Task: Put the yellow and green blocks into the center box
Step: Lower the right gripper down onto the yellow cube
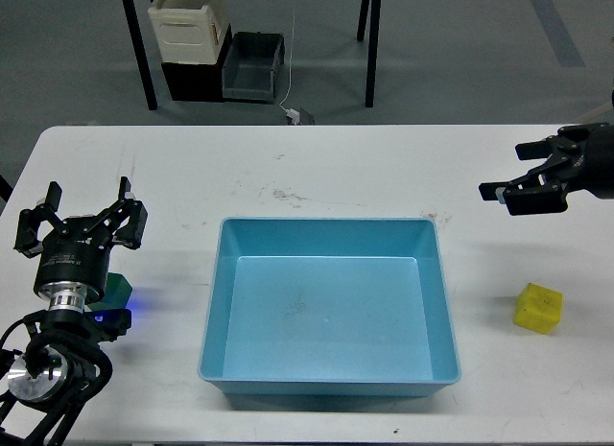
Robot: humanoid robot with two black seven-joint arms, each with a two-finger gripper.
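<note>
Left gripper (84, 212): black fingers spread apart, nothing between them, hovering above the white table (317, 163) near its left edge. Silver wrist cylinder below the fingers, arm entering from the lower left corner and rising toward the gripper. Small dark green cube (119, 289) just beside and partly hidden behind that wrist, resting on the table, a blue glow on the surface next to it. Not gripped.

Right gripper (513, 176): black fingers parted, holding nothing, pointing left from the right edge of the view, arm reaching in roughly level over the table. Small bright yellow cube (537, 307) on the table below and slightly right of that gripper, well apart from it, untouched.

Large shallow light-blue plastic tray (329, 383) with sloped walls in the middle of the table, between the two cubes. Neither cube inside it; green to its left, yellow to its right.

Count: two cubes, one tray, two grippers. Beyond the table, on the grey floor: one cream-white container (189, 26) on a black base, one small dark grey bin (252, 67) beside it.
</note>
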